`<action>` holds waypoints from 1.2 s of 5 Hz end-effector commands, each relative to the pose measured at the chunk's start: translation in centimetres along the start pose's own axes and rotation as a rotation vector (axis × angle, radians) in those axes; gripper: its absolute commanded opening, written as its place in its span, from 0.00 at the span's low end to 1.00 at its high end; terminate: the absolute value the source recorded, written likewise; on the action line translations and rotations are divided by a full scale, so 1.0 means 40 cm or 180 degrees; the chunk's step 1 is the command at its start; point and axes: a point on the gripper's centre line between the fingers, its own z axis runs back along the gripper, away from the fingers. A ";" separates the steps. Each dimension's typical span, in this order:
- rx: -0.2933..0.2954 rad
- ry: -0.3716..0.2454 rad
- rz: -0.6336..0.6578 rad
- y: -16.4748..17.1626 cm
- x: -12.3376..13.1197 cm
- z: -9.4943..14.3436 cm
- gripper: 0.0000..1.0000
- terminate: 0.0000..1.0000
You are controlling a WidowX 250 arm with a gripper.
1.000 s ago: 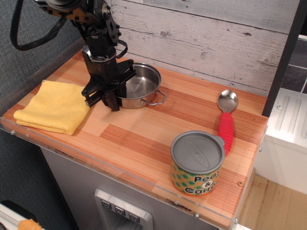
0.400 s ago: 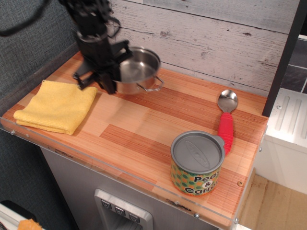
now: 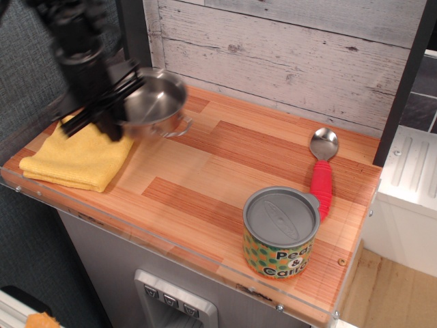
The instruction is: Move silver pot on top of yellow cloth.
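Note:
My gripper [image 3: 113, 113] is shut on the left rim of the silver pot [image 3: 153, 104] and holds it in the air, tilted, above the table. The pot is shiny steel with a thin wire loop handle showing at its lower right. It hangs over the right edge of the yellow cloth [image 3: 72, 158], which lies folded at the table's left front. The arm and pot are blurred by motion. The arm hides the far part of the cloth.
A green-and-orange dotted can with a grey lid [image 3: 280, 232] stands at the front right. A spoon with a red handle [image 3: 322, 171] lies at the right. A wooden plank wall [image 3: 287, 48] runs behind the wooden table [image 3: 205, 178].
My gripper has lifted the pot off the table and carried it left and toward the front, from the table's back middle to above the cloth's right edge.

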 end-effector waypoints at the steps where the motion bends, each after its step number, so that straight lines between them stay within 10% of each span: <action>1: -0.0121 -0.0102 0.0372 0.113 0.047 0.022 0.00 0.00; 5: 0.0159 -0.0134 0.0626 0.139 0.094 -0.036 0.00 0.00; 6: 0.0215 -0.0004 0.0613 0.142 0.086 -0.019 1.00 0.00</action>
